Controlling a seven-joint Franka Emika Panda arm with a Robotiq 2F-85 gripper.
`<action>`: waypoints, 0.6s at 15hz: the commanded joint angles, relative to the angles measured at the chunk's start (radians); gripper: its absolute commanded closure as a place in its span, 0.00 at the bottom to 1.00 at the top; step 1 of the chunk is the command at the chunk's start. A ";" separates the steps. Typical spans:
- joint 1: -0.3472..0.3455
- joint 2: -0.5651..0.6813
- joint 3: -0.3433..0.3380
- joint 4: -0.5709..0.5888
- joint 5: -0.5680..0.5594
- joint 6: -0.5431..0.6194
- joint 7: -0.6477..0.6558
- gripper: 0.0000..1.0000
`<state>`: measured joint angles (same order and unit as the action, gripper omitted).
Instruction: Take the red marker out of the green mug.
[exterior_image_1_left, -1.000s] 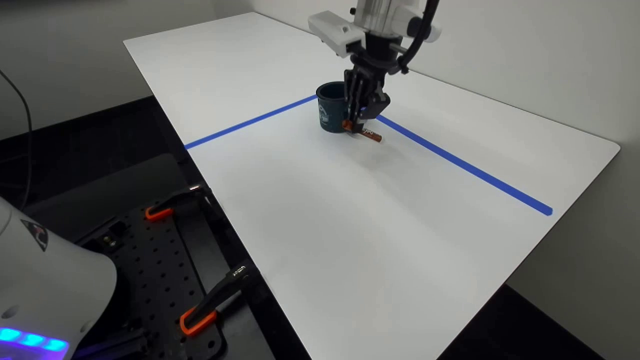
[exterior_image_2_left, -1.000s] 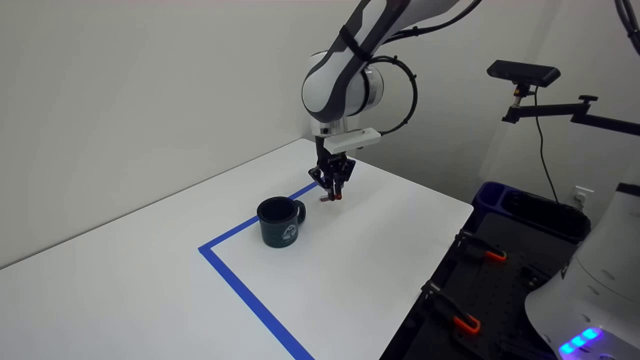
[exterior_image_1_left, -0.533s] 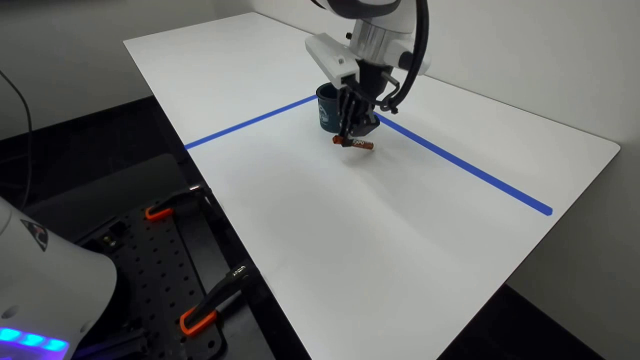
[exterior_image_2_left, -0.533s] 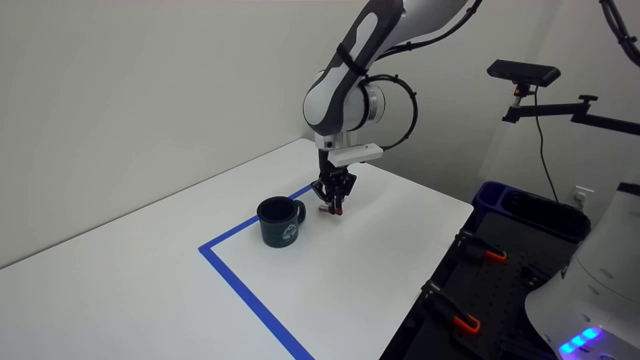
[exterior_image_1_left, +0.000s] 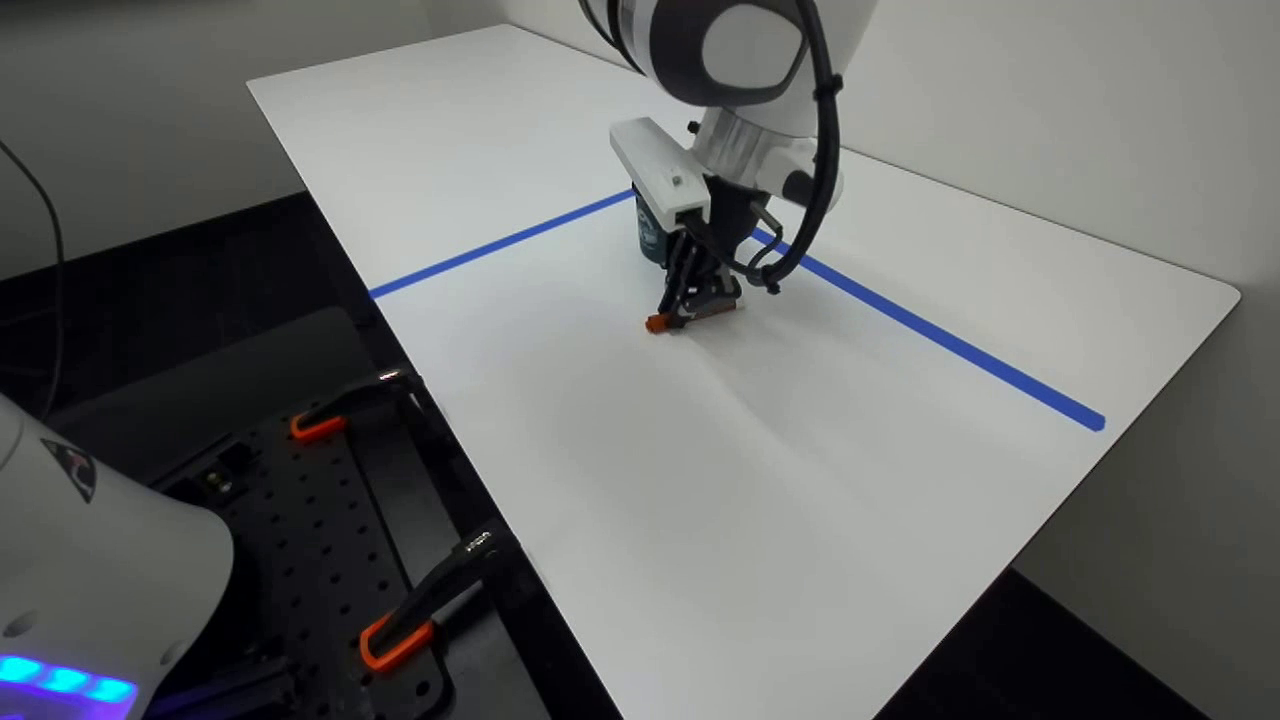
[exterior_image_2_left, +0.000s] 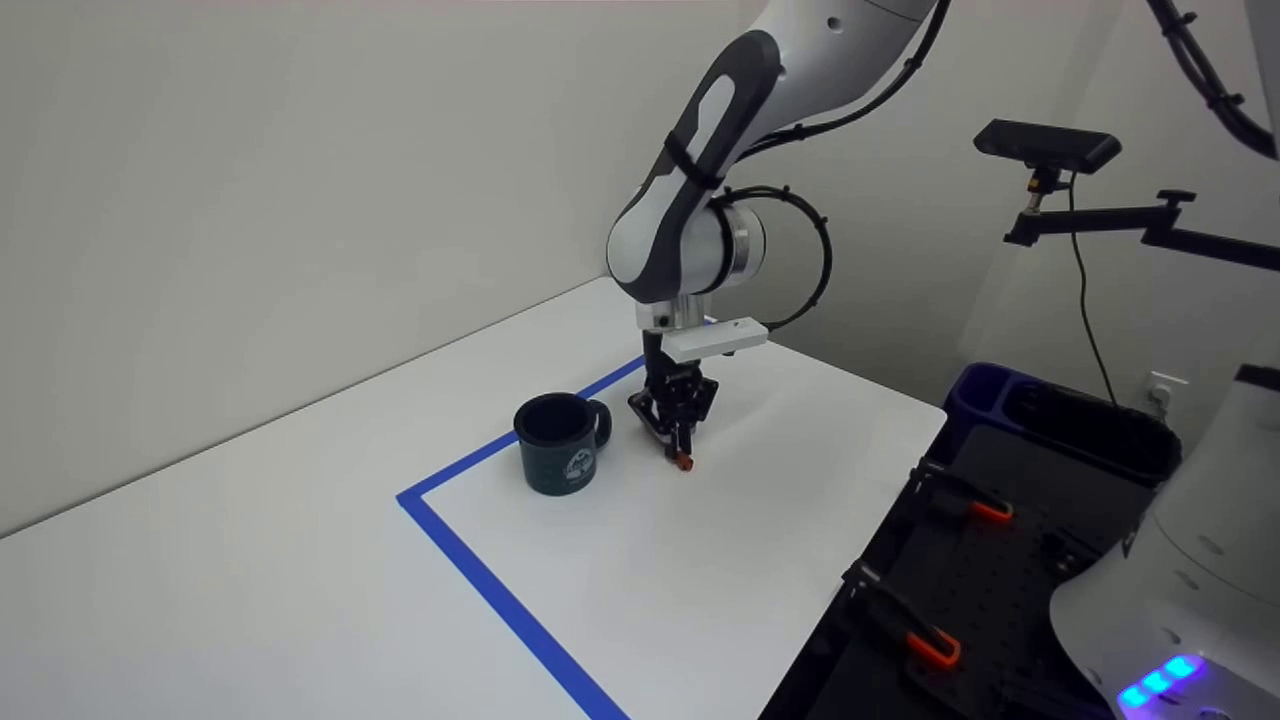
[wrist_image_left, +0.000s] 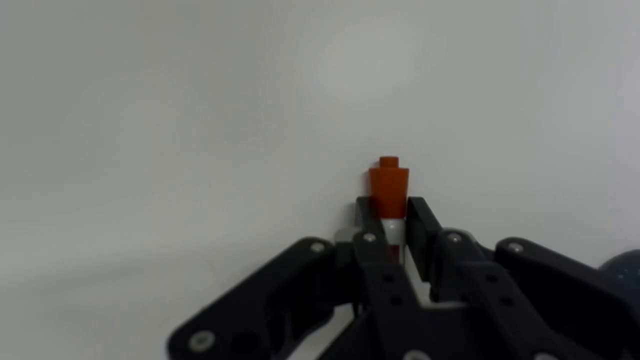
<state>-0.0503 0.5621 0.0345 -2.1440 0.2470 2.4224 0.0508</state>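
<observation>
Wrist view: gripper pinches red marker; long axis runs up-frame, nubbed end topmost.

Arm bent, leaning out from base over nearest bench edge. Wrist points down. End effector low, well in from edge by base and from far long edge. Fingers side by side, pinched close, thin gap between tips. Blue lights glow on base.
</observation>
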 joint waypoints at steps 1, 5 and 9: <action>-0.019 0.044 0.022 0.047 0.025 -0.008 -0.031 0.95; -0.017 0.041 0.022 0.064 0.019 -0.010 -0.025 0.95; -0.014 0.012 0.018 0.054 0.015 -0.009 -0.018 0.48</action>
<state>-0.0579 0.5888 0.0455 -2.0912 0.2497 2.4213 0.0454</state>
